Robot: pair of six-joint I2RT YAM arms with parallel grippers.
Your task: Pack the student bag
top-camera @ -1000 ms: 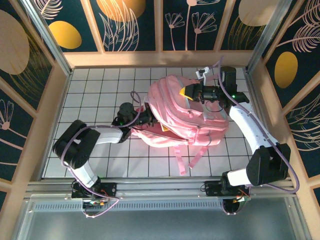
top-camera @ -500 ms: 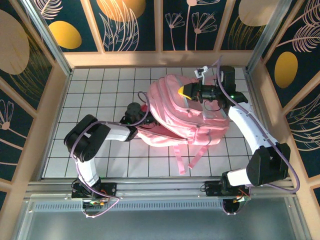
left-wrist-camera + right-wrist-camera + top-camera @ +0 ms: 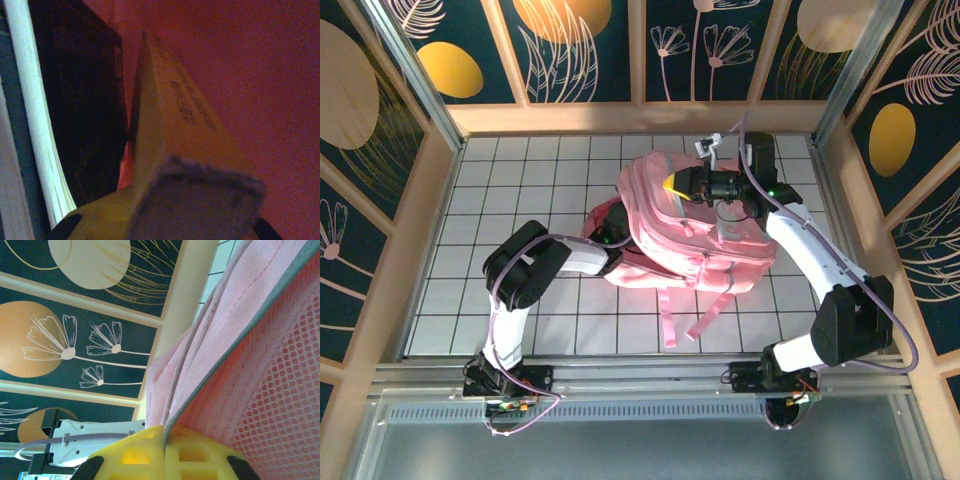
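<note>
Left gripper (image 3: 150,215) reaches inside the pink bag (image 3: 710,250) at centre frame and appears clamped on a thin tan book (image 3: 170,115) beside a dark book (image 3: 80,100). Right gripper (image 3: 164,455) pinches the bag's upper rim, holding it open. Packing looks underway; closing remains.

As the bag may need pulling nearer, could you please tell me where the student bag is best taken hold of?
Probably by the loose pink strap trailing from the student bag toward the near edge of the tiled table. It lies thin and flat, clear of the bulky body, so a hand could come from above on the near side, fingers across its width.
</note>
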